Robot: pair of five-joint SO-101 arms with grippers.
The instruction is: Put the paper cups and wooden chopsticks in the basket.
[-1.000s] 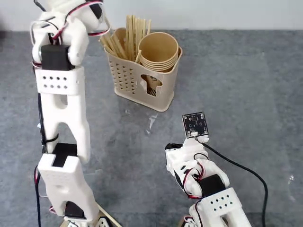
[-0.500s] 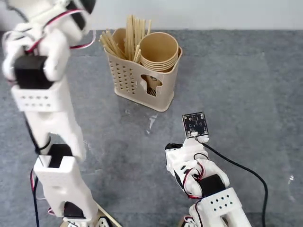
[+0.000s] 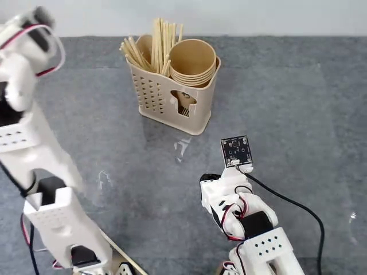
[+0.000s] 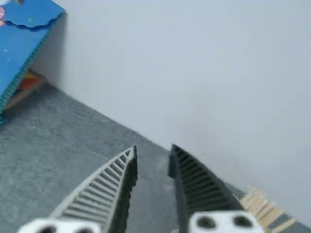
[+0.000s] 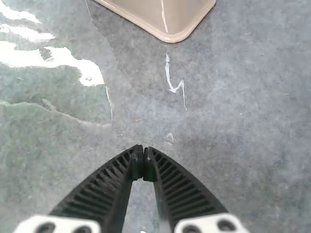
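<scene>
A beige perforated basket [image 3: 172,100] stands at the back middle of the grey table. Inside it a stack of paper cups [image 3: 192,60] sits on the right and a bundle of wooden chopsticks [image 3: 150,46] stands upright on the left. The chopstick tips [image 4: 262,206] appear at the edge of the left wrist view. My left gripper [image 4: 153,155] is raised toward the back wall, left of the basket, open with nothing between its fingers. My right gripper [image 5: 143,154] rests low over the table in front of the basket corner [image 5: 170,22], shut and empty.
A blue board [image 4: 22,41] leans against the white wall at the far left. The left arm [image 3: 28,143] rises tall along the table's left edge. The right arm [image 3: 241,217] sits folded at the front, with its cable [image 3: 298,212] trailing right.
The left arm has swung away from the basket toward the table's left edge. The basket, its contents and the right arm have not moved.
</scene>
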